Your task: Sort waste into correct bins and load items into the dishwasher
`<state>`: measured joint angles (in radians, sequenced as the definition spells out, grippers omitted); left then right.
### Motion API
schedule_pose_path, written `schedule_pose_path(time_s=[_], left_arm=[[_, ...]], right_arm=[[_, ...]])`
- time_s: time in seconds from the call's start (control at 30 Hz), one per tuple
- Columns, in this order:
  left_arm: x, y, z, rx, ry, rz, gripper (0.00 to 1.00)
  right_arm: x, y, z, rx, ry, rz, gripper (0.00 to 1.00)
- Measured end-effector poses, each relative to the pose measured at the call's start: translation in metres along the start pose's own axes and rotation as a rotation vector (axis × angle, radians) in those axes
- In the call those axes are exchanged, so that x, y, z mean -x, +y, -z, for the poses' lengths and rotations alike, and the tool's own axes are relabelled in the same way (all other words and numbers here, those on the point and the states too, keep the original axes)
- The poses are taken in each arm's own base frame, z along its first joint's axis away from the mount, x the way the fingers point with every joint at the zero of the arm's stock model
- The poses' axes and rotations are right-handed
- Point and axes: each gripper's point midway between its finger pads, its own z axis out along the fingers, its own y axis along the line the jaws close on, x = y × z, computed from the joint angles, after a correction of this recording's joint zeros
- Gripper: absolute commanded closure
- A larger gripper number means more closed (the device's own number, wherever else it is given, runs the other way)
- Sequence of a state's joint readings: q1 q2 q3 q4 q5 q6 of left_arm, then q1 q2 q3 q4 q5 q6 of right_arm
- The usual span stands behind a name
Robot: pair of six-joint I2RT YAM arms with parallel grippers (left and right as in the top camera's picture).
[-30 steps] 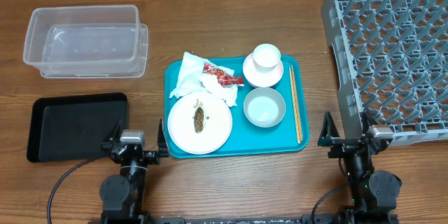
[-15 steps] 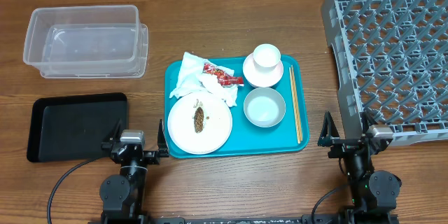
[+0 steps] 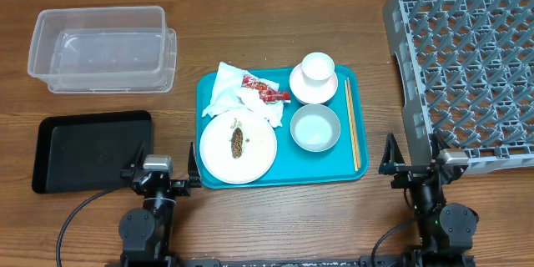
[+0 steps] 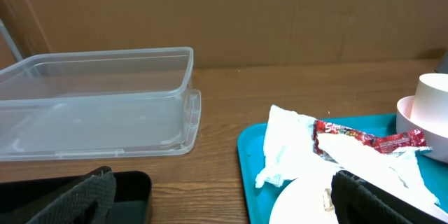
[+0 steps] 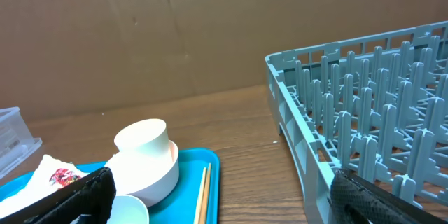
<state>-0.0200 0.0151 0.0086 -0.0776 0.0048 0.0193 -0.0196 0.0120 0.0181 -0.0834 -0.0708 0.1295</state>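
On the teal tray point(image 3: 357, 100) lie a crumpled white napkin point(image 3: 227, 88), a red-and-white wrapper point(image 3: 265, 91), a white plate point(image 3: 254, 152) with a brown food scrap point(image 3: 237, 142), a white cup point(image 3: 317, 68) on a saucer point(image 3: 313, 93), a pale bowl point(image 3: 315, 127) and chopsticks point(image 3: 352, 124). The clear tub point(image 3: 102, 48) and black tray point(image 3: 90, 150) stand at the left, the grey dish rack point(image 3: 467, 67) at the right. My left gripper point(image 3: 159, 171) is open and empty by the tray's near left corner. My right gripper point(image 3: 412, 167) is open and empty near the rack's front corner.
The left wrist view shows the clear tub point(image 4: 98, 101), napkin point(image 4: 287, 143) and wrapper point(image 4: 367, 138) ahead. The right wrist view shows the cup point(image 5: 143, 140), chopsticks point(image 5: 203, 196) and rack point(image 5: 364, 126). A brown cardboard wall stands behind the wooden table.
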Motion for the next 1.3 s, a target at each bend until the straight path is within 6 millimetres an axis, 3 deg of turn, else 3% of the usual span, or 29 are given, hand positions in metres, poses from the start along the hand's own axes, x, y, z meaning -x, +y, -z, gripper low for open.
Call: schedule_pose_path(time_s=[0.7,0.87,0.97,1.07,1.2,1.3], left_arm=[[0.004,-0.002,0.000,-0.010,-0.016,0.002,0.00],[0.010,-0.040,0.005,-0.240,-0.016,0.208,0.00],[0.021,-0.074,0.018,-0.459,0.012,0.430,0.00],[0.031,-0.087,0.026,-0.557,0.028,0.566,0.00],[0.083,-0.101,0.050,-0.735,-0.127,0.624,0.00],[0.100,-0.107,0.064,-0.817,-0.173,0.626,0.00]], right_arm=[[0.000,0.000,0.000,0.000,0.000,0.000,0.00],[0.000,0.000,0.000,-0.001,0.000,0.000,0.00],[0.000,0.000,0.000,0.000,0.001,0.000,0.00],[0.000,0.000,0.000,0.000,0.001,0.000,0.00],[0.000,0.000,0.000,-0.001,0.001,0.000,0.00],[0.000,0.000,0.000,0.000,0.001,0.000,0.00]])
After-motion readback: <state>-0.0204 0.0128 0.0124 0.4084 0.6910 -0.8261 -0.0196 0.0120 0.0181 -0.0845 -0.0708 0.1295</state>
